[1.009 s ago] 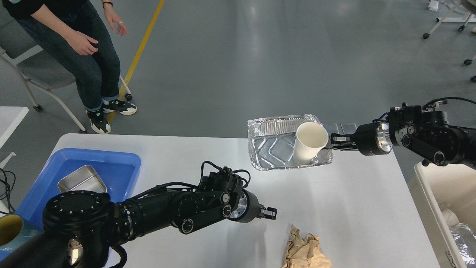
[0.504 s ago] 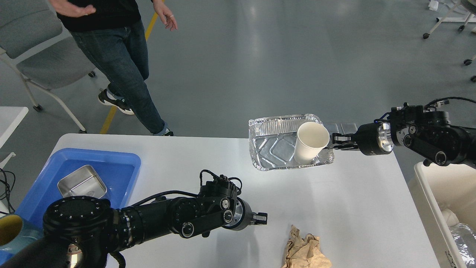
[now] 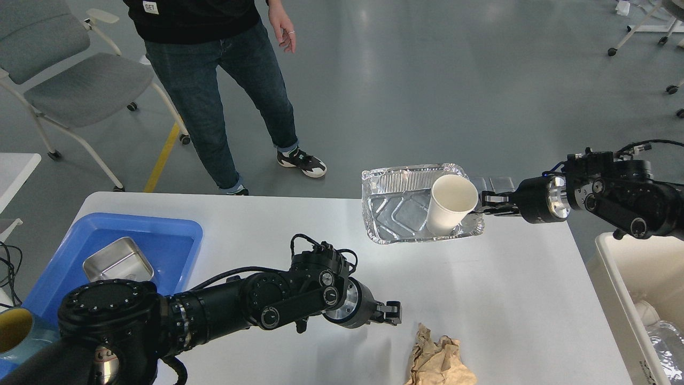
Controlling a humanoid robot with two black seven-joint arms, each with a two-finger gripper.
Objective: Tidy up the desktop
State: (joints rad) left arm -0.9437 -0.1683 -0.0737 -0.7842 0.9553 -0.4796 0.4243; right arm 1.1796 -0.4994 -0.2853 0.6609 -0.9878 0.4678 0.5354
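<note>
Desktop (image 3: 299, 230): one, white, matte, rounded corners; fills the lower middle of the head view, long axis running left to right, far edge toward the grey floor (image 3: 427, 80).

Foil tray (image 3: 398, 208): one, crinkled, rectangular, long axis left to right. Held off the desktop at the far edge, its right rim pinched by the right gripper (image 3: 483, 206).

Paper cup (image 3: 450, 206): one, white, upright with a slight tilt, mouth open toward the camera, standing in the right end of the foil tray.

Right gripper: reaches in from the right, pointing left, fingers closed narrow on the foil tray's rim.

Left gripper (image 3: 394, 314): above the desktop near the front, pointing right. Seen from the side and dark; whether the fingers stand wide or narrow cannot be told. It holds nothing visible.

Crumpled brown paper (image 3: 438, 361): one wad, on the desktop's front edge, just right of and below the left gripper, not touching it.

Blue tray (image 3: 176, 235): one, at the desktop's left end. Steel tin (image 3: 117, 262): one, lying inside it.

Bin (image 3: 625, 305): one, cream-white, beside the desktop's right end; foil scrap inside.

Person (image 3: 224, 80): one, standing beyond the far edge, jeans and dark top. Chair (image 3: 69, 85): one, grey, at far left.
</note>
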